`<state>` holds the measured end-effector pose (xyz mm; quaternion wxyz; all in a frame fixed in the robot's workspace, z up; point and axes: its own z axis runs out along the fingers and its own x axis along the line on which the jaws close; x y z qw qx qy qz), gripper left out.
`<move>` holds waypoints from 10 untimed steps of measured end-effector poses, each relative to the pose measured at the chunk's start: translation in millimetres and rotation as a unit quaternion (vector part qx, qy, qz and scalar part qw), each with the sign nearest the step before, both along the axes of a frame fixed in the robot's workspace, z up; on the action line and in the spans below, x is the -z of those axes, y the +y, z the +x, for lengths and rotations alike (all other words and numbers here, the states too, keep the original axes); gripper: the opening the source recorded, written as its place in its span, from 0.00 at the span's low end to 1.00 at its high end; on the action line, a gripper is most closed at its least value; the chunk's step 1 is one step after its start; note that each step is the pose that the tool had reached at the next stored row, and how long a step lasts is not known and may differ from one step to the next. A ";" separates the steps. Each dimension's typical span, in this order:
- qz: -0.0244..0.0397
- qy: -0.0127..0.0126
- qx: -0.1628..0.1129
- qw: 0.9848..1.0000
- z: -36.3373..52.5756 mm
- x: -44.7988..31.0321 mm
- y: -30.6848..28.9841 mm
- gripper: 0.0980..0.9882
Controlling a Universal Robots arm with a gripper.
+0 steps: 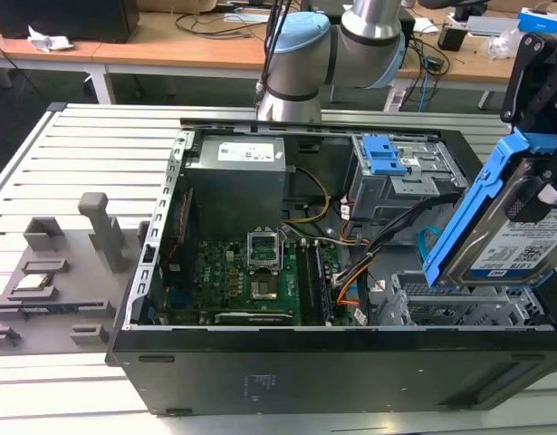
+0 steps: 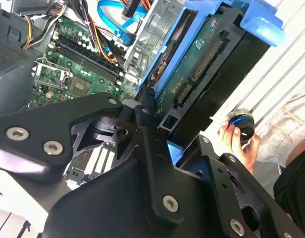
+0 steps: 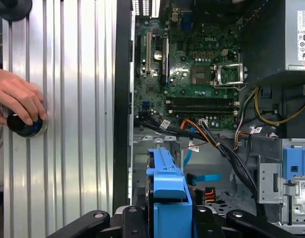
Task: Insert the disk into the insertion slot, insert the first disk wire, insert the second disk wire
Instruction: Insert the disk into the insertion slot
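My gripper (image 1: 537, 186) is shut on the disk (image 1: 509, 245), a silver drive in a blue carrier, held tilted above the case's near corner on the exterior view's right. Just below it lies the insertion slot (image 1: 459, 310), a low bay of perforated grey metal. The first disk wire (image 1: 349, 274), orange, red and black, runs loose beside the motherboard. Behind the disk, the light blue second disk wire (image 1: 428, 241) loops. In both wrist views the black fingers (image 2: 148, 111) clamp the blue carrier (image 3: 168, 193), with the blue wire (image 3: 204, 177) and orange bundle (image 3: 194, 126) beyond it.
A taller grey cage with blue latches (image 1: 396, 172) stands behind the slot, and a thick black cable (image 1: 400, 228) crosses toward it. The power supply (image 1: 237, 172) and motherboard (image 1: 251, 276) fill the case's left. A person's hand (image 3: 18, 96) rests on a blue-ringed knob (image 3: 26, 125) on the ribbed table.
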<state>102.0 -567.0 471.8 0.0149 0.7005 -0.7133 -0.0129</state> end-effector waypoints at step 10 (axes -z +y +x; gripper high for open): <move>0.000 0.000 0.000 1.000 -0.3 19.9 6.5 0.30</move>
